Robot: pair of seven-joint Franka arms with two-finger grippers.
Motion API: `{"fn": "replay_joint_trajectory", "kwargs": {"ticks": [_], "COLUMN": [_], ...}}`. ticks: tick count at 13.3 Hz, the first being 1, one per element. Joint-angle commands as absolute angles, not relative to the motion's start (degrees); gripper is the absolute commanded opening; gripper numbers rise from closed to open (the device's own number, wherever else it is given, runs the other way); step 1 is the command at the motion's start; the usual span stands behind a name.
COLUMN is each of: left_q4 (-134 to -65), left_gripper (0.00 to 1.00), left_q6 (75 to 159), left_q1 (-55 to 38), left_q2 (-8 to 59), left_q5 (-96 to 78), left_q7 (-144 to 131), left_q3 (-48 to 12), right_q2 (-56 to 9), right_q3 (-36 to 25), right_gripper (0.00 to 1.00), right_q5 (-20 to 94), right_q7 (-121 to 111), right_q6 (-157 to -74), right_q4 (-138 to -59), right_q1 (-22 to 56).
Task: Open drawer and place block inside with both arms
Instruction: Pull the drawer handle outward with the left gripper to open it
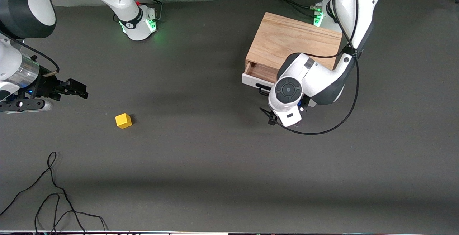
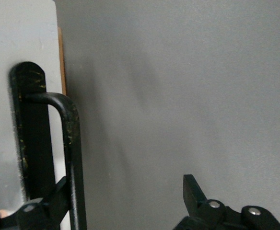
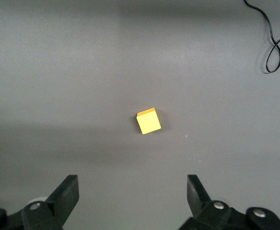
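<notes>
So the drawer [image 1: 259, 73] is already part-way open, left pincer [image 2: 125, 201] wide open straddling its handle [image 2: 69, 143], already pulling, so keep pulling next; right pincer [image 3: 133, 194] hangs open and empty over the block [image 3: 148, 121].

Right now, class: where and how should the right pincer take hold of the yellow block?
Grip the block across two opposite flat sides, coming straight down from above. It sits alone on the table, and the right pincer, open, would probably need a slight turn to square with its faces.
</notes>
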State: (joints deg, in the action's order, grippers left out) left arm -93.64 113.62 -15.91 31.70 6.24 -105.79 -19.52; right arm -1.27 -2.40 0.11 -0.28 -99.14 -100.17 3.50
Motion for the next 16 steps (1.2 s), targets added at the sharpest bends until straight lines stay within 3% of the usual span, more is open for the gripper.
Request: {"fn": "replay_joint_trajectory", "kwargs": {"ticks": [1, 16], "left_q4": [-88.5, -82.6], "left_gripper": [1.0, 1.0], "left_q6": [115.2, 124.9], "left_q1": [-16.4, -17.1], "left_q2": [35.1, 39.7], "left_q5": [7.6, 10.6], "left_q7": [-106.6, -106.4], "left_q3": [-19.4, -19.5], "right_q2": [-1.1, -1.7], "right_q3": [-2.5, -2.6], "right_gripper": [1.0, 1.0], "right_q5": [-0.4, -0.4], "right_q7": [-0.4, -0.4], "right_q6": [-100.2, -101.3], "right_q4": [-100.5, -100.4], "right_q1": [3.7, 3.7]}}
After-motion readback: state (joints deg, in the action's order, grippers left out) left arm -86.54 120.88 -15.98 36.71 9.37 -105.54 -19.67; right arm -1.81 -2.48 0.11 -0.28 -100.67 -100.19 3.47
